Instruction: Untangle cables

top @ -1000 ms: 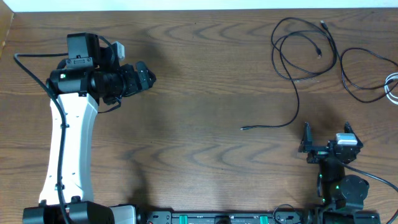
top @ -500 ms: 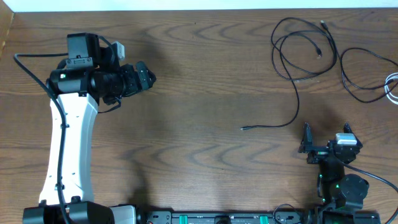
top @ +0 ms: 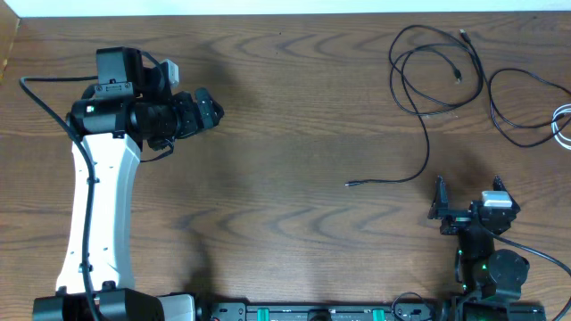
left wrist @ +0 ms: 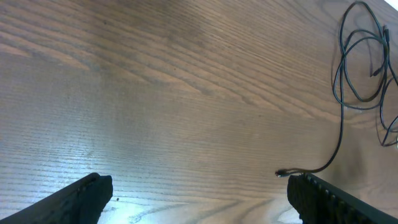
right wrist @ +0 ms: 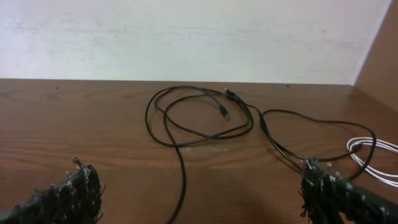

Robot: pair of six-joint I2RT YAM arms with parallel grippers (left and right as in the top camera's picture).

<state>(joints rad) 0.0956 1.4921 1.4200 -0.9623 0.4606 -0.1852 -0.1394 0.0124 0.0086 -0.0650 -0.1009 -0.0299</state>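
- Black cables (top: 426,147) lie looped at the far right of the table (top: 294,134), beside the white cable (top: 558,125) at its edge.
- Your left gripper (top: 214,107) and right gripper (top: 469,192) both gape wide, holding nothing.

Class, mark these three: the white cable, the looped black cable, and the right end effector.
white cable (right wrist: 353,147), right wrist view, its leftmost bend.
black cable (top: 350,184), overhead view, its free plug end.
right end effector (top: 467,187), overhead view, midway between its open fingertips.

Black cable's free end on the desk between my left claw (top: 212,105) and right claw (top: 468,189), black cables (top: 437,114) looped ahead of my right claw, white cable (top: 559,120) at the right edge
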